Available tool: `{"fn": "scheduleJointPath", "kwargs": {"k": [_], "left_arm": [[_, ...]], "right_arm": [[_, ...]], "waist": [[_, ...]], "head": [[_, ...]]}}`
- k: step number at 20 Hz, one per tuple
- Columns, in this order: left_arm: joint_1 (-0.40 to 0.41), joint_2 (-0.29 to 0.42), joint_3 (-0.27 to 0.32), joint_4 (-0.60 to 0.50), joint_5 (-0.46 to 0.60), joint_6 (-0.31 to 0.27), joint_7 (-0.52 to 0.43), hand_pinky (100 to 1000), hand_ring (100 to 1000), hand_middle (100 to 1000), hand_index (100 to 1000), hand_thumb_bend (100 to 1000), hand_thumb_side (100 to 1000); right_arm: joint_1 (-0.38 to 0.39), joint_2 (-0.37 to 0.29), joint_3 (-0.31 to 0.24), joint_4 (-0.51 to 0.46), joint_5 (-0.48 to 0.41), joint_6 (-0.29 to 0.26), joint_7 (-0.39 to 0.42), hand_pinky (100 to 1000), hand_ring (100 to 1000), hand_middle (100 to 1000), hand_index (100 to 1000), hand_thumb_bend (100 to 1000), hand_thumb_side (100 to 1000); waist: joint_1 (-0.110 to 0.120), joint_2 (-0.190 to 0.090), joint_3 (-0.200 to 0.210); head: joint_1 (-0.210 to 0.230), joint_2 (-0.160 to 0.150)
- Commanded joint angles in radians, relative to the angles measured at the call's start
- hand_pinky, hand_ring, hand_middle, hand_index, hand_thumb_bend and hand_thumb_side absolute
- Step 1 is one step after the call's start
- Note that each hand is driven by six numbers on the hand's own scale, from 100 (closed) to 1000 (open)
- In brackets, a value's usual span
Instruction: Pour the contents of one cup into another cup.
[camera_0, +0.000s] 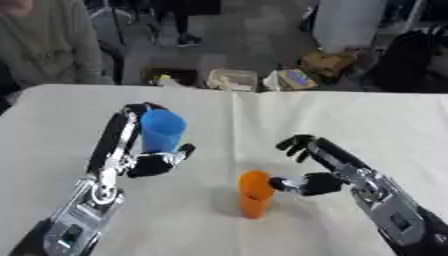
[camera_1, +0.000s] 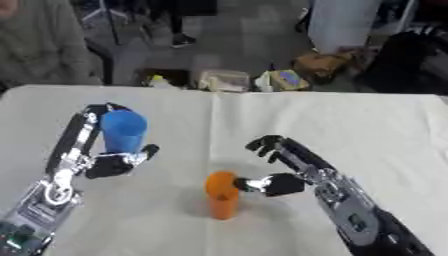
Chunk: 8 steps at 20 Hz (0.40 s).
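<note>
A blue cup (camera_0: 162, 131) is held upright in the air above the left-centre of the table. My left hand (camera_0: 147, 165) is shut on it, fingers running up its left side and curling over behind the rim, thumb at its lower right. An orange cup (camera_0: 255, 194), smaller, stands upright near the front centre. My right hand (camera_0: 325, 183) is just right of it and open. Its thumb tip touches the cup's upper side, while the fingers (camera_0: 299, 143) arch up behind, apart from the cup. I cannot see what is inside either cup.
A white cloth covers the table (camera_0: 350, 120), with a crease down the middle. A person in a grey top sits beyond the far left edge. Boxes and bags (camera_0: 302, 75) lie on the floor past the far edge.
</note>
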Motion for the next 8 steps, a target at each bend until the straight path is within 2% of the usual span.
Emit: {"fn": "scheduleJointPath", "kwargs": {"k": [1, 4, 7, 8], "left_arm": [[0.007, -0.003, 0.002, 0.054, 0.031, -0.041, 0.062, 506, 448, 376, 685, 676, 166], [0.029, -0.006, -0.007, 0.076, 0.035, -0.076, 0.068, 537, 484, 410, 699, 747, 203], [0.04, -0.009, -0.012, 0.088, 0.035, -0.096, 0.064, 539, 486, 414, 701, 758, 210], [0.047, -0.009, -0.018, 0.086, 0.028, -0.105, 0.056, 591, 579, 509, 759, 1000, 449]], "right_arm": [[-0.003, -0.033, -0.036, -0.049, -0.037, 0.016, -0.04, 654, 756, 756, 837, 605, 599], [0.007, -0.037, -0.05, -0.08, -0.053, 0.024, -0.058, 646, 751, 751, 835, 593, 591], [0.013, -0.039, -0.058, -0.099, -0.063, 0.03, -0.067, 645, 750, 750, 835, 592, 591], [0.015, -0.038, -0.063, -0.106, -0.066, 0.031, -0.073, 639, 745, 744, 834, 583, 584]], "waist": [[-0.002, -0.012, -0.004], [-0.002, -0.011, -0.005], [-0.002, -0.011, -0.006], [-0.002, -0.011, -0.007]], "head": [[0.004, -0.008], [0.007, -0.009], [0.008, -0.01], [0.008, -0.011]]}}
